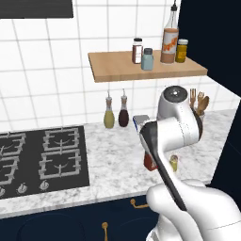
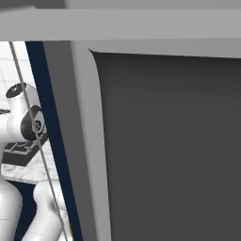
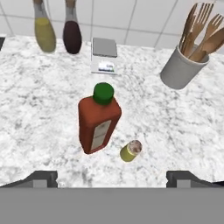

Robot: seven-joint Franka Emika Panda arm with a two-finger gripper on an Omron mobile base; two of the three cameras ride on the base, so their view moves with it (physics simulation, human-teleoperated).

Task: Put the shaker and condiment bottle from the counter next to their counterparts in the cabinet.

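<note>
The gripper point(image 3: 112, 177) hangs above the marble surface point(image 3: 39, 118) with its jaws spread wide and nothing between them, the two dark fingertips point(image 3: 41, 178) showing far apart at the bottom of the hand view. Directly below stands the condiment bottle point(image 3: 98, 119), red-orange with a green cap, upright on the surface. Just beside its base, to the right in the hand view, sits the shaker point(image 3: 130, 151), tiny and yellow-green with a silvery cap. From the left base view both peek out from behind the arm: the condiment bottle point(image 1: 150, 162) and the shaker point(image 1: 173, 163), well below the cabinet point(image 1: 117, 70).

Up on that shelf wait the counterparts: the clear bottle with the orange label point(image 1: 169, 44), the brown-and-white shaker point(image 1: 137, 51) and the pale blue shaker point(image 1: 147, 59). Neither task item has gone up yet, so the job looks to be at its start.

Handling, as a judgement: the bottle looks rigid, smooth-sided and probably the heavier of the two. A hold across its flat-sided body, below the shoulder, seems safer than the narrow neck, where it could swing. The shaker looks light and stiff, but small and round, so it may roll or squirt out unless the jaws close squarely across its middle. The two stand close together, so closing on one risks nudging the other.

Further back are two oil bottles point(image 3: 57, 28), a small grey scale point(image 3: 104, 54) and a utensil holder point(image 3: 179, 68).
</note>
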